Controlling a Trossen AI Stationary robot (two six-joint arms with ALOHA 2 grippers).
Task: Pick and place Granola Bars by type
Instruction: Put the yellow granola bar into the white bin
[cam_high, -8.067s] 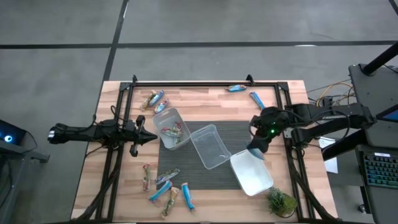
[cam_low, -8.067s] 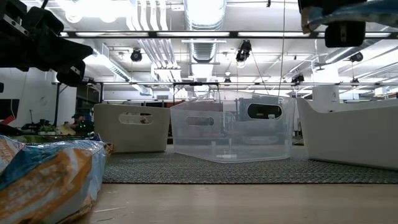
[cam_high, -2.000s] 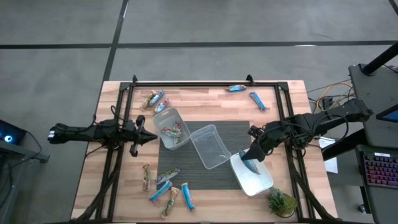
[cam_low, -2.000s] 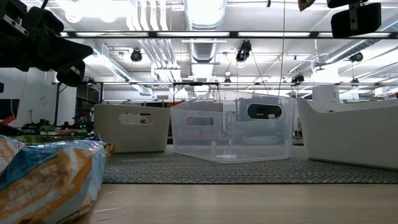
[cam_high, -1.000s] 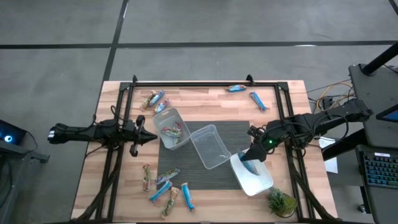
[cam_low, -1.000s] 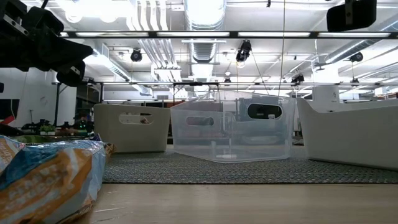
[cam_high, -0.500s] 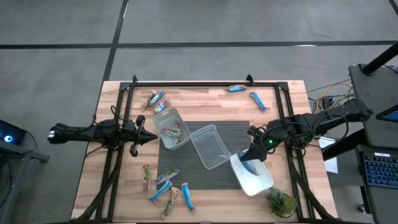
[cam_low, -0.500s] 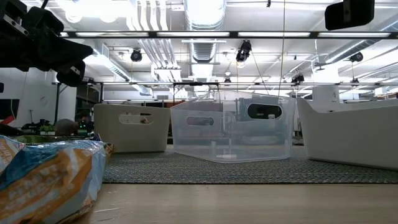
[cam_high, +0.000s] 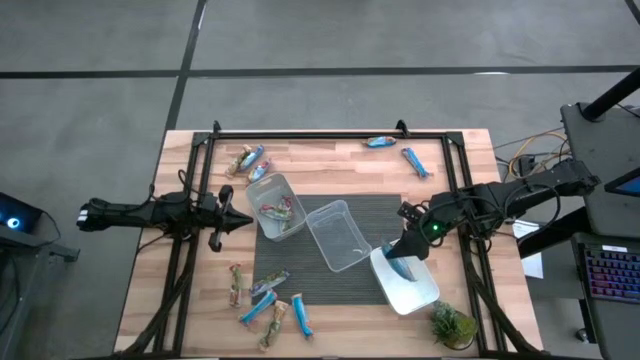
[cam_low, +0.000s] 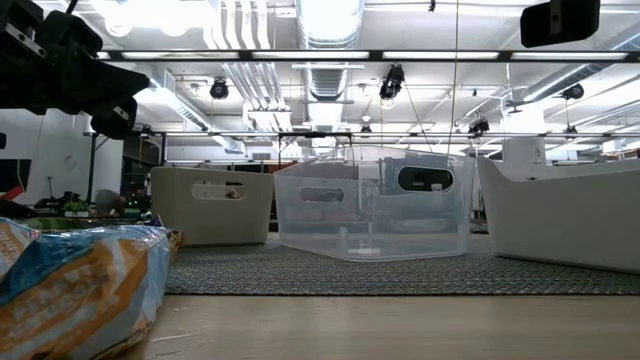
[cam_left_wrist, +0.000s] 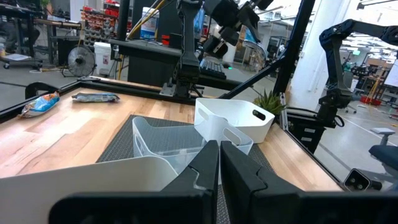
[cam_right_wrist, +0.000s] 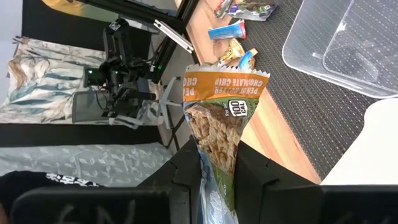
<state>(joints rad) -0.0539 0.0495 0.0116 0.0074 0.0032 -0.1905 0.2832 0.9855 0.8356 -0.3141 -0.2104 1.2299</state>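
Observation:
My right gripper (cam_high: 403, 256) hangs over the white tub (cam_high: 418, 296) at the near right, shut on a granola bar (cam_right_wrist: 221, 112) in a tan and blue wrapper. My left gripper (cam_high: 238, 220) waits shut at the table's left side, holding nothing. More granola bars lie on the wood: a near-left cluster (cam_high: 266, 300), a far-left trio (cam_high: 246, 160), and two blue ones at the far right (cam_high: 381, 141) (cam_high: 413, 161). The left clear tub (cam_high: 262, 190) holds a few bars. One bar (cam_low: 80, 280) lies close to the low camera. My right gripper pinches the granola bar between its two fingers (cam_right_wrist: 188, 163), across the flat wrapper. The bar's printed end (cam_right_wrist: 225, 84) sticks out well past the fingertips. The fingers slant down from the table's right side. The bar is lifted clear above the white tub.
A middle clear tub (cam_high: 352, 259) stands on the dark mat (cam_high: 380, 210) between the other two. A small green plant (cam_high: 452, 325) sits at the near right corner. A black frame (cam_high: 300, 133) runs along the far and side edges.

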